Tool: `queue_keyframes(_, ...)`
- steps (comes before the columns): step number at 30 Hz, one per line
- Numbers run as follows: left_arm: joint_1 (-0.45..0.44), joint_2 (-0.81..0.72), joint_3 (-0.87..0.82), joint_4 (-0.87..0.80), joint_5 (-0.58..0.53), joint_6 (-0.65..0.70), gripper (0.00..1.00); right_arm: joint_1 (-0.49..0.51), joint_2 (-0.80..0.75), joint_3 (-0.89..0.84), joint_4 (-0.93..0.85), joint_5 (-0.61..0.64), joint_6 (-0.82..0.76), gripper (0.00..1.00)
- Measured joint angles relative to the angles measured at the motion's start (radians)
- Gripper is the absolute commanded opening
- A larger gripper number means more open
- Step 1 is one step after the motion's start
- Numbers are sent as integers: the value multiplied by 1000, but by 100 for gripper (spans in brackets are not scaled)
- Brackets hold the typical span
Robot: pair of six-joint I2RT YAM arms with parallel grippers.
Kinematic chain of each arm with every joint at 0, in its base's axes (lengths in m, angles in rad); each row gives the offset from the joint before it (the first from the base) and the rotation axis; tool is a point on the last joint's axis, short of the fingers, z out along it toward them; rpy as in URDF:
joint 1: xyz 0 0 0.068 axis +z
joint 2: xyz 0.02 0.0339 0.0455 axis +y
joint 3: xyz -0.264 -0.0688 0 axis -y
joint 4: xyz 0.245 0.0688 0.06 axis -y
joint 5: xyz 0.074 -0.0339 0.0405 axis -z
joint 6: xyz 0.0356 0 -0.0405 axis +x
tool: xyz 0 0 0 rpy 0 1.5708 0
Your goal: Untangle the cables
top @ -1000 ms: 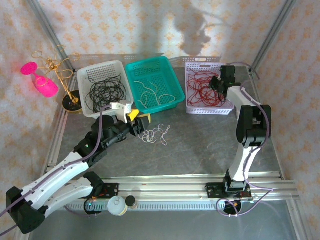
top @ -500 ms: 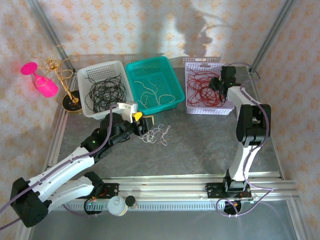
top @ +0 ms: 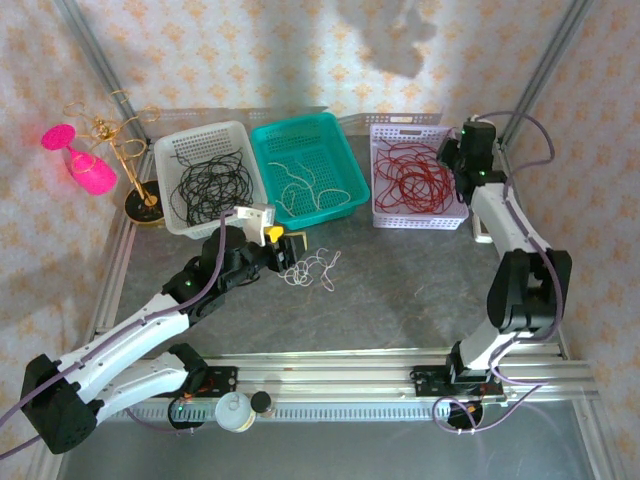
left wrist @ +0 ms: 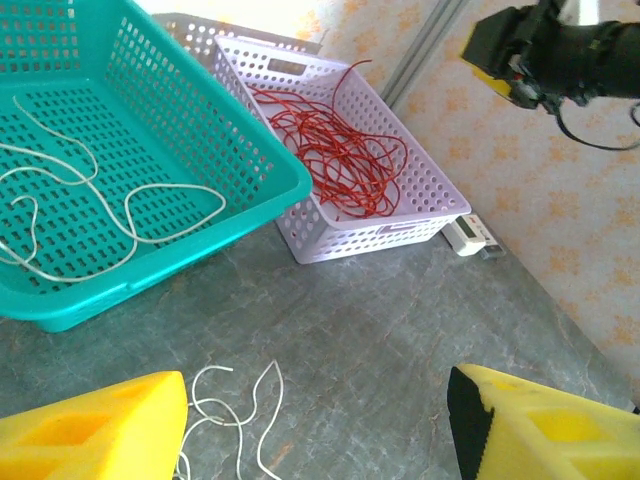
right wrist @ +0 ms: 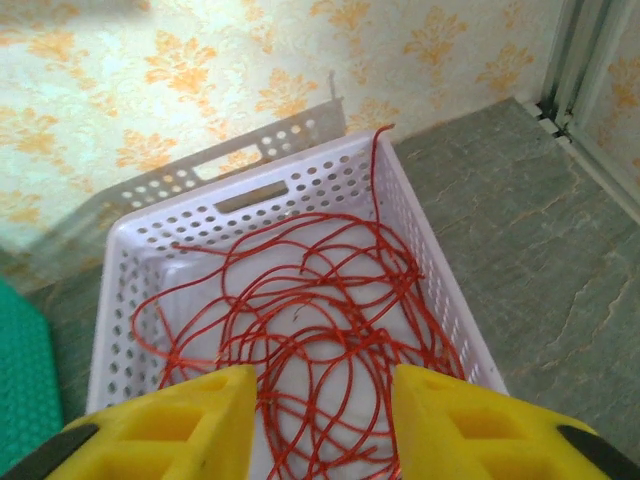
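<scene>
Top external view shows the cables sorted by colour. The black cables lie in the white basket left of centre, and a few white cables lie in the teal basket at the middle. The red cables are in the lilac basket at upper right.

One loose white clump lies on the grey table just below the teal basket, outside every basket. That is probably why the left gripper sits just beside its left edge. In the left wrist view the yellow fingers stand wide apart at the bottom corners of the frame. Between them are only the table and the nearest loops of the clump. The spread looks meant to take in those loops, which would belong with the white strands in the teal basket.

The right gripper is rising above the lilac basket, its jaws partly open and empty. The red coils lie free on the basket floor beneath it. With nothing in its grasp, it is on the move away from the red pile, not waiting there.
</scene>
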Motion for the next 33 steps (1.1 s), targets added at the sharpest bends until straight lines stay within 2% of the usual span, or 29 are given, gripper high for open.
queue_keyframes(2, 0, 0, -1, -11, -15, -10, 66, 23, -71, -80, 4, -17, 8, 40)
queue_keyframes(5, 0, 0, -12, -25, -42, -19, 65, 123, -208, -237, 9, -30, 19, 38)
queue_keyframes(10, 0, 0, -48, -46, -88, -44, 65, 389, -427, -505, 28, -101, 71, 35)
queue_keyframes(13, 0, 0, -62, -49, -103, -62, 65, 552, -457, -607, 44, -134, 122, 37)
queue_keyframes(16, 0, 2, -74, -49, -116, -78, 65, 671, -446, -675, 72, -158, 180, 42)
queue_keyframes(20, 0, 5, -80, -49, -120, -89, 65, 700, -363, -698, 163, -181, 302, 44)
queue_keyframes(26, 0, -1, -80, -59, -132, -90, 65, 739, -142, -658, 322, -216, 492, 46)
queue_keyframes(33, 0, -16, -81, -60, -142, -96, 65, 758, -29, -625, 410, -150, 633, 42)
